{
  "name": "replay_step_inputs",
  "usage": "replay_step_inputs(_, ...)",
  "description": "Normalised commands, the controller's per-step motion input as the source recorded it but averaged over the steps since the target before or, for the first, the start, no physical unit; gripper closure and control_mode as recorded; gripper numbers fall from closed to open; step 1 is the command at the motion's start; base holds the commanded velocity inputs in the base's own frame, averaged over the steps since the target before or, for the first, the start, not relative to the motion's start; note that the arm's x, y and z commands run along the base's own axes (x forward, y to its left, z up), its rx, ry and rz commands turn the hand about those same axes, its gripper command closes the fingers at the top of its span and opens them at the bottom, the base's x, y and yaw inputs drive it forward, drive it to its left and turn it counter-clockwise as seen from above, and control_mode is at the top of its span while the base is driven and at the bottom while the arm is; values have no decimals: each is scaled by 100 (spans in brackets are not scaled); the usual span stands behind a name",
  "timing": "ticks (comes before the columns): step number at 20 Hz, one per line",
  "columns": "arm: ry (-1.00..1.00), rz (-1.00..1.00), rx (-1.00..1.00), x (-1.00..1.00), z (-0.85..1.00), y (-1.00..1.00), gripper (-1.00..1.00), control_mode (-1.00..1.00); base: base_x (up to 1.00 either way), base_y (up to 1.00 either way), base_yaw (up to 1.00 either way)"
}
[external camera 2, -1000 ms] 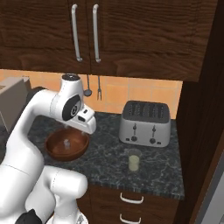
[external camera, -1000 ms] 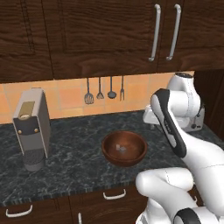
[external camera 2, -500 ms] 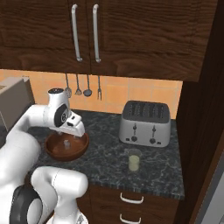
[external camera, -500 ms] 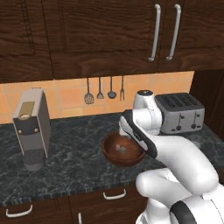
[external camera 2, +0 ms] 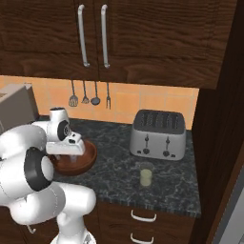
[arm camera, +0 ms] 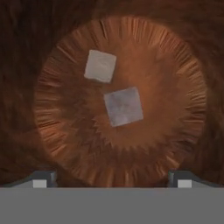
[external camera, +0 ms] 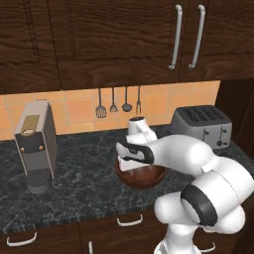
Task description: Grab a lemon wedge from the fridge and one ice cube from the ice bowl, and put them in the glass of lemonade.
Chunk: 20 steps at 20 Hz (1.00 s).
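My gripper (external camera: 134, 167) (external camera 2: 67, 160) hangs open, pointing straight down into the ice bowl (external camera: 145, 181) (external camera 2: 88, 153), a reddish-brown wooden bowl on the dark counter. In the hand view my gripper (arm camera: 111, 178) stands wide open above the ice bowl's floor (arm camera: 170, 109), where one ice cube (arm camera: 124, 106) lies near the middle and another ice cube (arm camera: 100, 65) a little farther off. Neither cube touches the fingertips (arm camera: 41, 178). The glass of lemonade (external camera 2: 146, 175) stands in front of the toaster. The lemon wedge is out of view.
A silver toaster (external camera: 201, 124) (external camera 2: 158, 134) sits to the right of the bowl, a grey coffee machine (external camera: 34, 146) to its left. Utensils (external camera: 119, 101) hang on the tiled wall under dark wood cabinets. A grey sliver of the fridge (external camera 2: 236, 209) shows at the far right.
The arm has swung left from near the toaster to over the bowl and lowered the hand into it. The jaws have stayed open.
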Motion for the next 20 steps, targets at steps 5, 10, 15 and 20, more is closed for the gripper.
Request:
replay_step_inputs(5,11,6,2,7,-40,-10,-100,-100,0,0,0)
replay_step_inputs(10,-1,2,5,20,0,-12,-100,-100,0,0,0)
replay_step_inputs(15,-5,3,4,35,-13,-1,-100,-100,0,0,0)
replay_step_inputs(20,-7,10,5,-5,-16,-1,-100,-100,0,0,0)
